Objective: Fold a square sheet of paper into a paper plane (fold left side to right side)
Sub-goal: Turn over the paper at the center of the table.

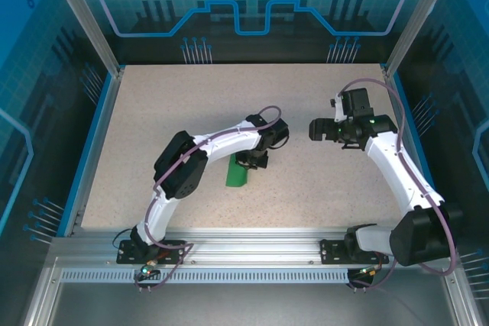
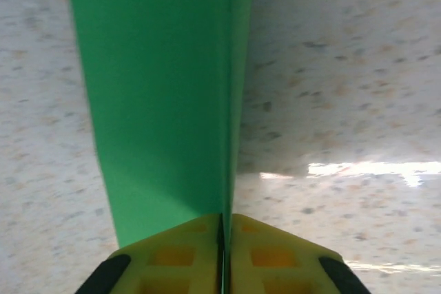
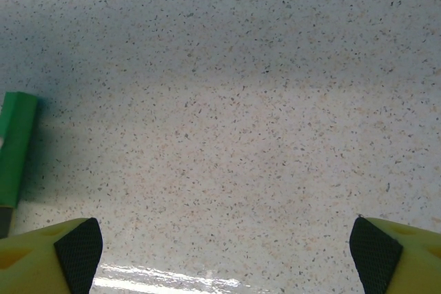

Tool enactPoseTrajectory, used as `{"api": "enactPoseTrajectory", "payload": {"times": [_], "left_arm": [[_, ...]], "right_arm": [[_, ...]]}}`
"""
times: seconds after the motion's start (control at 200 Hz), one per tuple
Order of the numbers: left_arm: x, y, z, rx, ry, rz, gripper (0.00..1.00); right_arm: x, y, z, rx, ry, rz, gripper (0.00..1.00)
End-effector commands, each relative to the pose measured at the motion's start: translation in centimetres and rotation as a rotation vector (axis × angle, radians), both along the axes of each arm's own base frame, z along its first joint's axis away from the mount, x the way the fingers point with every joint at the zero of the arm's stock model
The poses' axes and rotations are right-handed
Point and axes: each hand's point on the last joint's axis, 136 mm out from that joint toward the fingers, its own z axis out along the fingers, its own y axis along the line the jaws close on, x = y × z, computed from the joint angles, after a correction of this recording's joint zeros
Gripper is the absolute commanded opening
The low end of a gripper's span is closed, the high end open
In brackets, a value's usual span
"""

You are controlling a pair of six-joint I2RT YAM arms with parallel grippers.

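Left gripper (image 2: 222,228) pinching folded green paper (image 2: 158,101) at its edge; right gripper (image 3: 220,239) spread wide, well apart

matt green paper (image 2: 158,101) on a speckled, faintly glossy table (image 3: 241,101)
the paper is smooth and sharply creased; right gripper (image 3: 220,256) fingers (image 3: 413,259) are yellow plastic with rough black pads (image 3: 375,249).

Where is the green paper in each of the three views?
Top external: the paper lies near the table centre, at the tip of the left gripper.
Left wrist: a broad band from the top left down into the left gripper, which is shut on it.
Right wrist: a short strip at the left edge.
Shared landmark: the speckled table.
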Motion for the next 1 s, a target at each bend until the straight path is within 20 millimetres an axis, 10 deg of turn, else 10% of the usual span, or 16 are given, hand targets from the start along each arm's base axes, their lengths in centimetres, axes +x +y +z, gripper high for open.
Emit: {"api": "enactPoseTrajectory", "payload": {"times": [0.0, 0.405, 0.69, 0.995], "left_arm": [[1.0, -2.8, 0.3, -0.214, 0.073, 0.020, 0.19], [2.5, -6.3, 7.3, -0.635, 0.002, -0.079, 0.60], [3.6, 1.2, 9.4, -0.746, -0.139, 0.055, 0.71], [3.1, 6.4, 6.4, -0.840, -0.122, 0.206, 0.73]], "right_arm": [[-0.6, 0.0, 0.1, 0.034, 0.001, -0.004, 0.96], [-0.7, 2.7, -0.4, 0.182, -0.005, 0.053, 1.00], [0.6, 8.9, -2.1, 0.353, 0.042, 0.156, 0.91], [2.9, 17.0, -5.9, 0.455, 0.165, 0.250, 0.42]]}}
